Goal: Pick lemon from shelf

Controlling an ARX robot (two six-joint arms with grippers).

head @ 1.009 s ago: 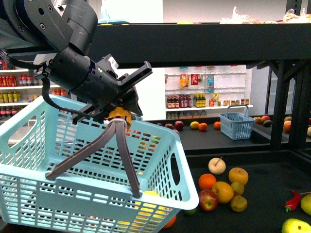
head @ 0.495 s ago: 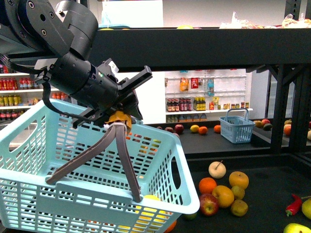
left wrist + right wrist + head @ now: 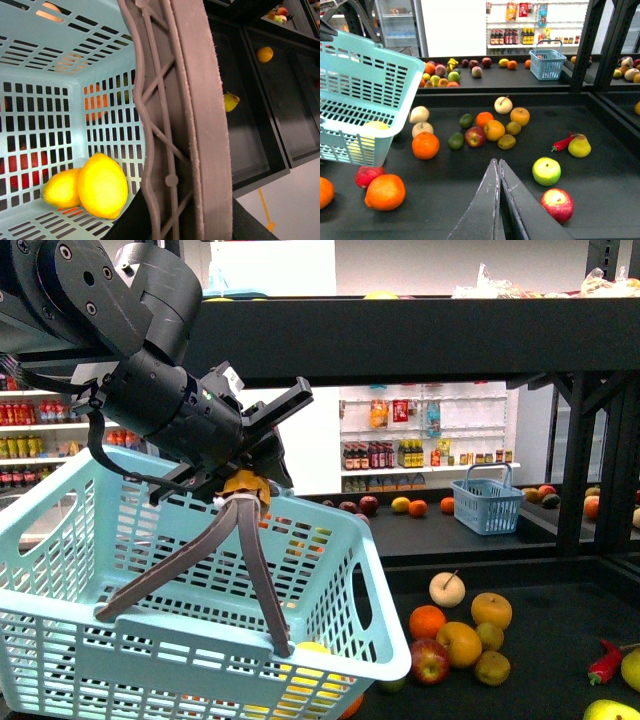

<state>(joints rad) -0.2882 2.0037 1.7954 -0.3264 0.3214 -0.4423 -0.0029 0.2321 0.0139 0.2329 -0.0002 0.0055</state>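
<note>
Left tool point(image 3: 243, 483): I am pinching the grey handle point(image 3: 255, 570) of the light blue basket point(image 3: 150, 640), holding it up.
Right tool point(image 3: 498, 167): I am pressing it together above the shelf point(image 3: 620, 200).
Lemon point(image 3: 102, 186): lying inside the basket, touching a second yellow fruit point(image 3: 61, 188).

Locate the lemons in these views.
Two lemons lie touching on the floor of the basket, which hangs by its handle from the left gripper.
</note>
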